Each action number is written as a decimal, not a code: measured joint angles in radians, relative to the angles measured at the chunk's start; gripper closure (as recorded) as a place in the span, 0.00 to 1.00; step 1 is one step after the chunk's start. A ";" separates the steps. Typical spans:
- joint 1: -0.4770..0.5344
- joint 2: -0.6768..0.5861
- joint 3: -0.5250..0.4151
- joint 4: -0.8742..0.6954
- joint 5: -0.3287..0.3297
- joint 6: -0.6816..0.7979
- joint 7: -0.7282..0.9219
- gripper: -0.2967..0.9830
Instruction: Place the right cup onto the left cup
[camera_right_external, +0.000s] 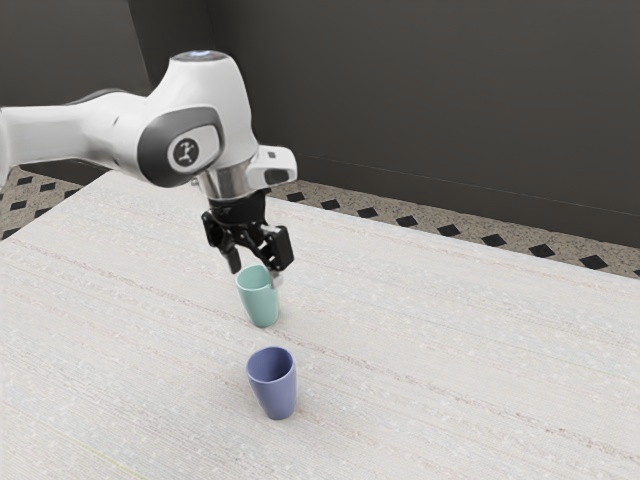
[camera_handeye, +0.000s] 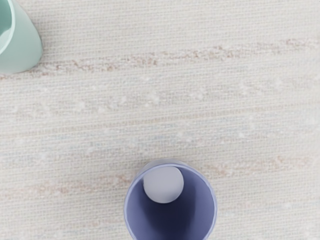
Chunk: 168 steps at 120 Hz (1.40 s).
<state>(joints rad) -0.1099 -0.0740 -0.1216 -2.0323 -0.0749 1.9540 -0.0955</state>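
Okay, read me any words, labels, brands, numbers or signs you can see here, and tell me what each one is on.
No words, brands or numbers can be read.
Round dark badge on the white arm: a pale symbol, too small to make out.
Bluish mark on top of the arm: too small to read.
Green cup and purple cup: no writing on the sides that show.

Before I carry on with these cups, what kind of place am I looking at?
Probably a simulated room with a robot work table: a white arm over a pale, streaked tabletop, plain dark walls, and a speckled floor with dark diamonds.
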 joint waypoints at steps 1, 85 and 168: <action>0.007 0.000 -0.009 -0.003 -0.002 0.003 -0.001 0.30; 0.328 -0.021 -0.424 -0.240 -0.156 0.208 -0.140 0.37; 0.314 0.066 -0.418 -0.252 -0.138 0.295 -0.253 0.45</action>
<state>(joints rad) 0.2044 -0.0079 -0.5391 -2.2842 -0.2132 2.2490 -0.3485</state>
